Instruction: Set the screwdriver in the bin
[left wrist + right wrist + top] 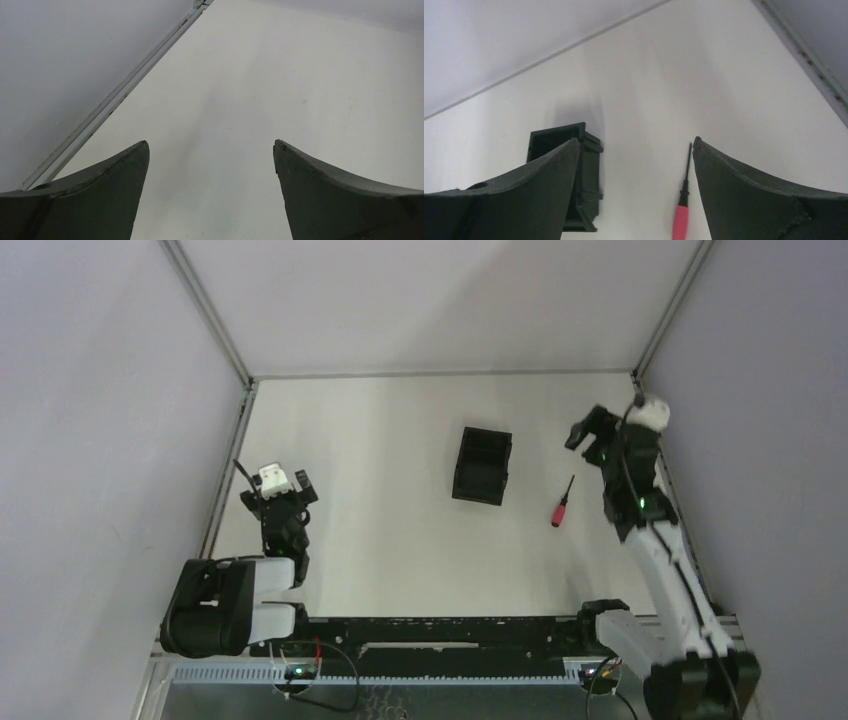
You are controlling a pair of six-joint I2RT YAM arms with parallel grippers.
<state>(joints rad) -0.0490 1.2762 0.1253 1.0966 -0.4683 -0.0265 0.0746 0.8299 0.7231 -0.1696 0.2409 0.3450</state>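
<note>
Both fingers [524,200] of my right claw [635,141] fill the bottom of my wrist view, spread wide with nothing between them. Through that gap I see the screwdriver [683,195] lying flat on the white table [380,440]. Its red handle is toward the near edge and its thin black shaft points far. It lies close inside my right finger, so I judge I am lined up above it but not yet centred on it. From above, my right arm hangs over the right side of the table, with the claw raised and apart from the tool.

The bin [586,170] stands open-topped to the left of the screwdriver, near it but not touching. I see nothing inside it from above. The carry should be short and leftward.

My left claw [210,145] is also spread wide and holds nothing. It sits back at the near left, facing bare table and the left rail, well away from the work. I take it that it is parked there so that my right arm has room.

Next I would drop over the handle, which is thicker and should give a surer grip than the shaft.
</note>
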